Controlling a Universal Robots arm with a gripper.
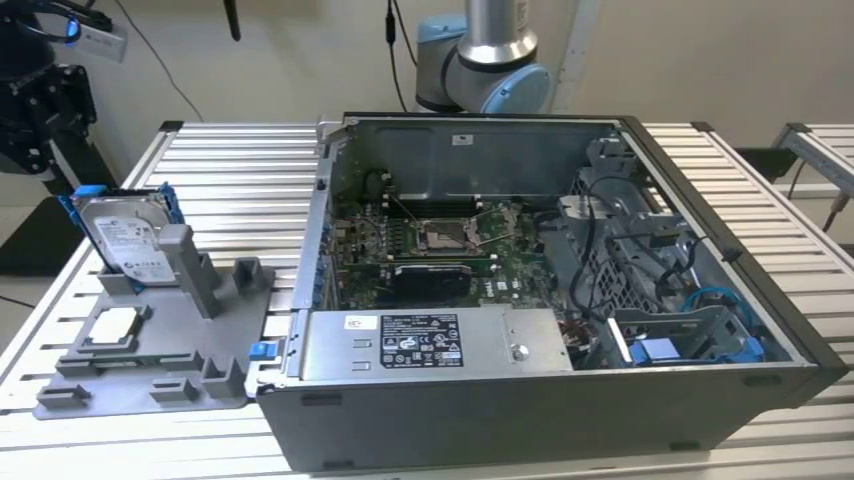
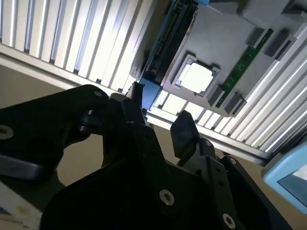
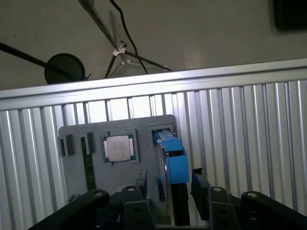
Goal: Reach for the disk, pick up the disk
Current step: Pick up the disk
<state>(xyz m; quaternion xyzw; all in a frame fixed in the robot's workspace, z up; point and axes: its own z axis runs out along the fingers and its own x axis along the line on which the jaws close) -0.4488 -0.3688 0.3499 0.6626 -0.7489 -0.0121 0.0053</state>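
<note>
On slatted table (image 1: 227,170): open computer case (image 1: 534,300); grey holder (image 1: 167,345) at the edge on the exterior view's left. Upright in holder's far corner: the disk (image 1: 127,235). Gripper (image 3: 169,178), fingers released, straddling its blue frame; contact unclear. Flat on holder: processor chip (image 3: 119,147).

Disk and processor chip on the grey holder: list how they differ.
The disk stands on edge in the grey holder; the processor chip lies flat in a recess. The disk is larger and oblong, the chip small and square. The disk wears a blue frame, the chip none. Both have silver faces.
</note>
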